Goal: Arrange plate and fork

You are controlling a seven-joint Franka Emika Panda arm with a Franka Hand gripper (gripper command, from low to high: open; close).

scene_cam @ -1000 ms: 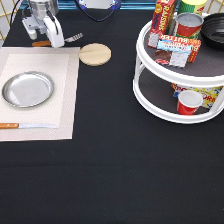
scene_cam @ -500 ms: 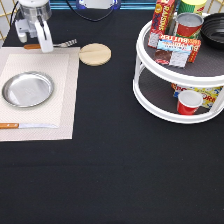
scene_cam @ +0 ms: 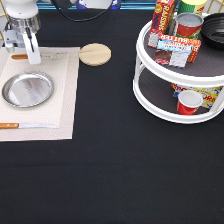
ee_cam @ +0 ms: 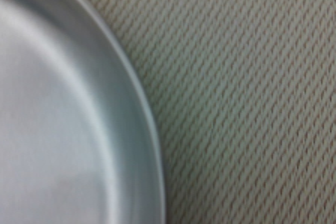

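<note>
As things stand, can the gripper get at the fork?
Yes. The gripper already holds the fork over the placemat, above the plate; nothing lies between them.

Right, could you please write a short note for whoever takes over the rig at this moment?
Tool: nearly closed, holding the fork, at the exterior view's top left, over the mat.
Plate: centred on the mat.
Fork: in the gripper, apart from the plate.
Knife: along the mat's bottom edge.
Done: plate sits on the mat.
Left: fork is in the gripper but not yet next to the plate.
</note>
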